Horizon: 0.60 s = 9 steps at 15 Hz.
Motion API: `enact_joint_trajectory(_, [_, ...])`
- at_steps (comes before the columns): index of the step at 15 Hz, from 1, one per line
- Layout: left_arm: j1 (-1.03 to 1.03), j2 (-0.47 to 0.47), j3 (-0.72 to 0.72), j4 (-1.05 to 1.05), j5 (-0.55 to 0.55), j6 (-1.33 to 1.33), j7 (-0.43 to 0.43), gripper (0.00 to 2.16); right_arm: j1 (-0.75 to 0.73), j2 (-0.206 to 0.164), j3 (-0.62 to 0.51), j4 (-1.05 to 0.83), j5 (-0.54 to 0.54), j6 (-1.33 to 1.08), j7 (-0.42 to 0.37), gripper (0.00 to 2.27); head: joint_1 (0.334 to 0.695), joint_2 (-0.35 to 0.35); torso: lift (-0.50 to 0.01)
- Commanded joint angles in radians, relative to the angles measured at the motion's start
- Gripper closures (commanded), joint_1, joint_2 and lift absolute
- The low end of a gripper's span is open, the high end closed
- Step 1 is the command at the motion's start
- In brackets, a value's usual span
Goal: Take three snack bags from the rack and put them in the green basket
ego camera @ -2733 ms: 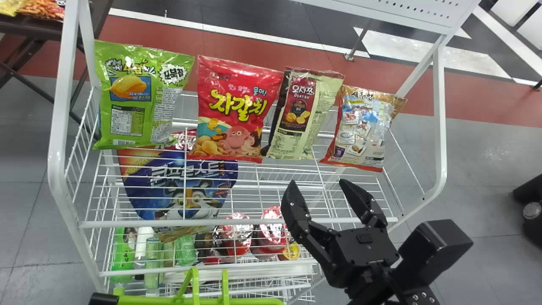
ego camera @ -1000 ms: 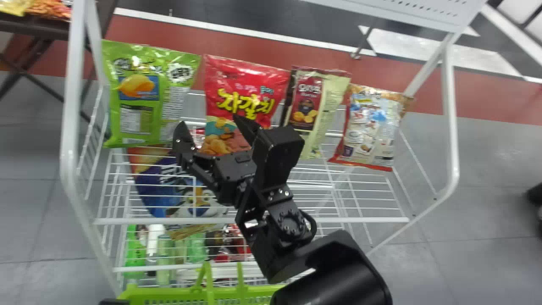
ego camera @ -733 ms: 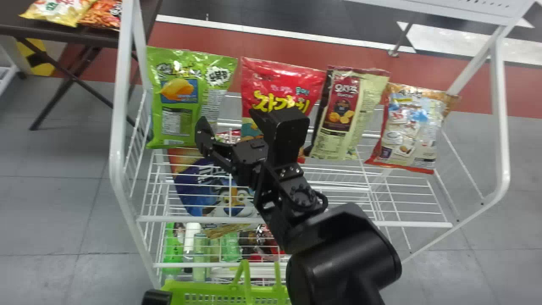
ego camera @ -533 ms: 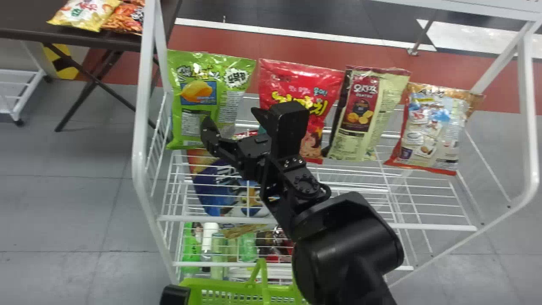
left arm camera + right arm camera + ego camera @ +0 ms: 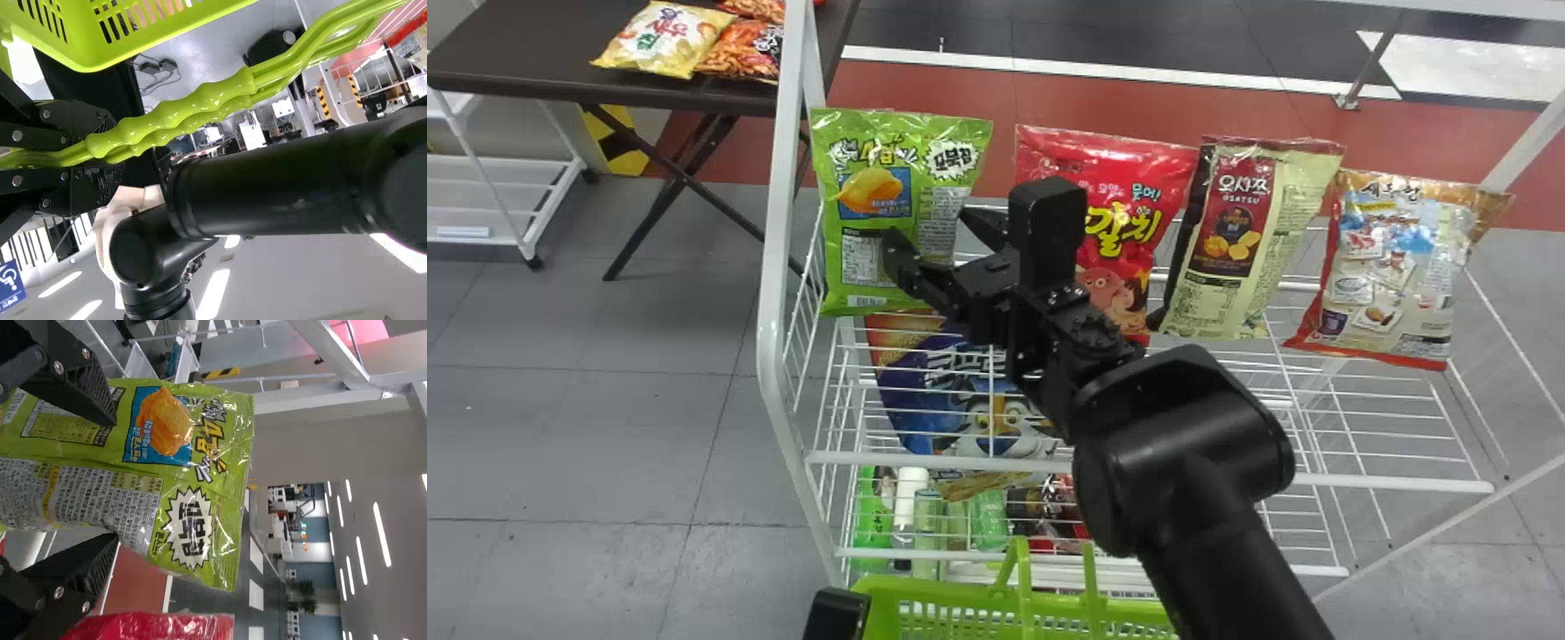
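1. Bags stand upright in a side-by-side line on the top wire shelf of the white rack (image 5: 778,293): from left to right in the head view, the green snack bag (image 5: 876,142), the red snack bag (image 5: 1094,151), the maroon-and-cream snack bag (image 5: 1249,222) and the orange-edged snack bag (image 5: 1396,258).
2. Right gripper (image 5: 932,227) is in front of the green snack bag, its arm crossing before the red one. Its fingers are spread apart, with the green snack bag between them in the right wrist view; one fingertip (image 5: 100,403) overlaps the bag's printed face. Whether either finger touches the bag, I cannot tell.
3. Left gripper (image 5: 838,613) is beside the green basket (image 5: 925,587), at the bottom edge of the head view. In the left wrist view its fingers are clamped on the basket's two green handles (image 5: 193,110), which lie close together.
4. Green basket sits low in front of the rack, partly cut off by the head view's edge. What it holds, I cannot tell.
5. Beneath the top shelf, a blue cereal bag (image 5: 925,400) shows through the wires, with bottles (image 5: 871,520) lower down.
6. Behind the rack to the left, a dark table (image 5: 525,44) bears a yellow snack bag (image 5: 665,37) and orange-red bags (image 5: 745,49).
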Motion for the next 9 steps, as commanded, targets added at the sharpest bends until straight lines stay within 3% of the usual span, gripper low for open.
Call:
enact_joint_trajectory(1, [-0.005, 0.0, 0.001, 0.005, 0.005, -0.006, -0.001, 1.17, 0.003, 0.001, 0.0, -0.013, -0.002, 0.04, 0.033, 2.02, 0.695, -0.079, -0.007])
enact_joint_trajectory(6, [-0.004, -0.006, -0.007, 0.005, 0.004, -0.027, -0.002, 1.17, 0.074, 0.001, -0.029, -0.129, 0.004, 0.117, 0.09, 2.14, 0.695, -0.061, -0.007])
enact_joint_trajectory(9, [-0.004, -0.008, 0.005, 0.002, 0.004, -0.034, -0.004, 1.17, 0.195, 0.001, -0.046, -0.307, 0.015, 0.166, 0.098, 2.14, 0.695, -0.078, -0.007])
